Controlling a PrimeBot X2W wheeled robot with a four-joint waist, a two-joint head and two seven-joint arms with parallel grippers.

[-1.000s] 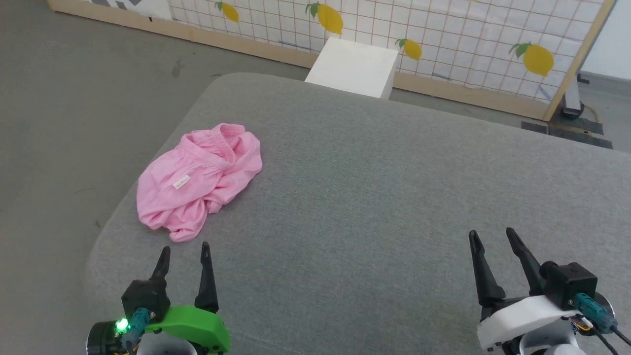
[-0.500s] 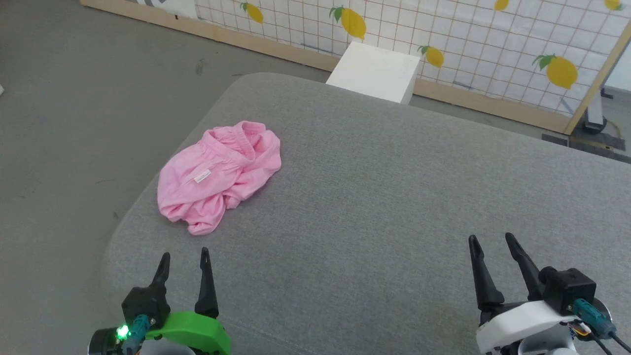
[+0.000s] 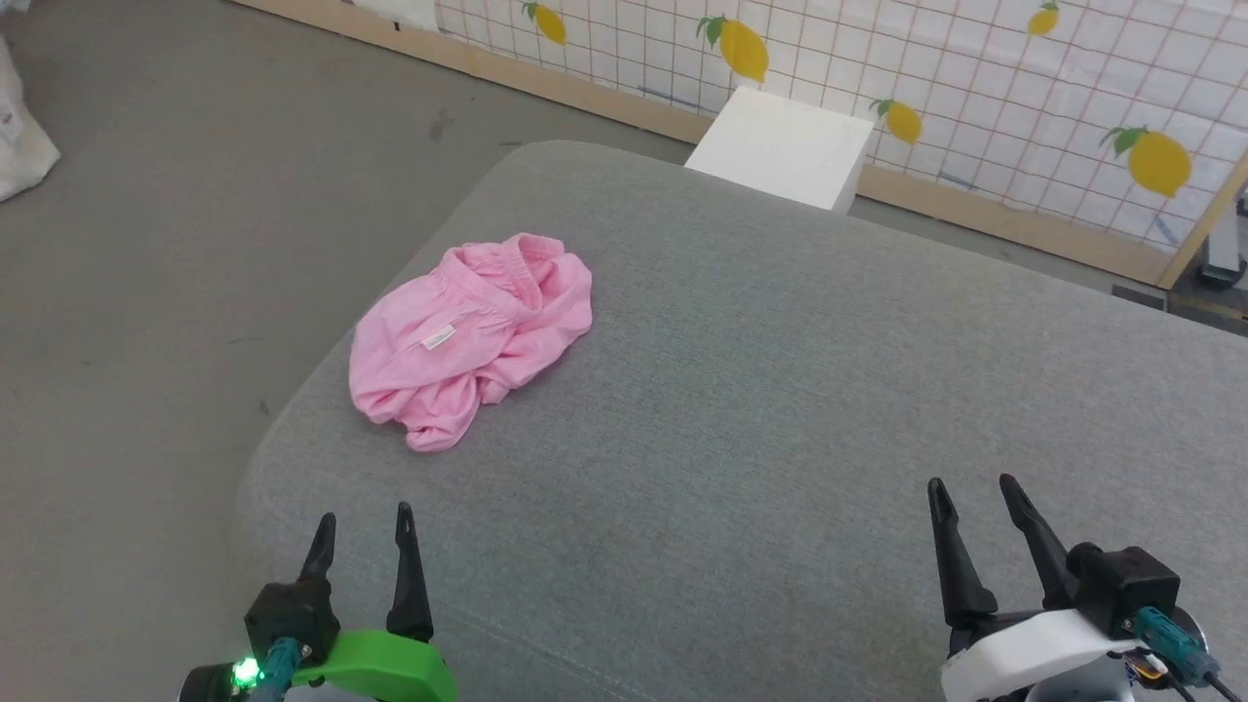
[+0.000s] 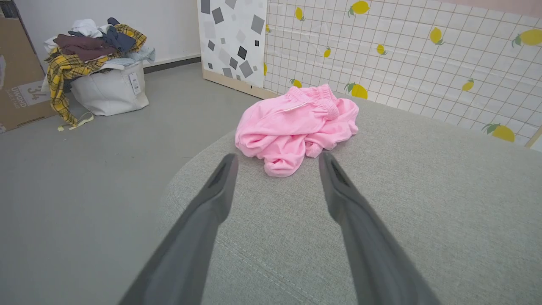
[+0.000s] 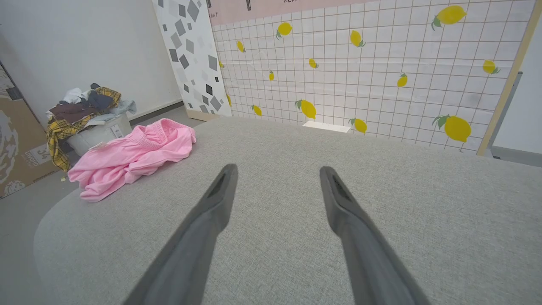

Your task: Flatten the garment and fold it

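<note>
The garment (image 3: 468,341), light pink shorts with a gathered waistband and a small white label, lies crumpled near the left edge of the grey padded surface (image 3: 780,390). The left wrist view has the garment (image 4: 292,125) straight ahead, just beyond the fingertips. In the right wrist view the garment (image 5: 131,156) lies off to the left. My left gripper (image 3: 363,519) hovers open at the lower left, short of the garment and apart from it. My right gripper (image 3: 973,490) stands open at the lower right, far from the garment. Both hold nothing.
A white box (image 3: 780,146) stands behind the surface, against a lemon-patterned panel (image 3: 975,78). A white laundry basket (image 4: 106,89) heaped with clothes sits on the grey floor to the left, beside a cardboard box (image 4: 19,80). The surface drops off close to the garment's left side.
The whole head view has shifted, so the camera has turned left; the garment now sits nearer the middle. The garment itself and both open grippers look unchanged.
</note>
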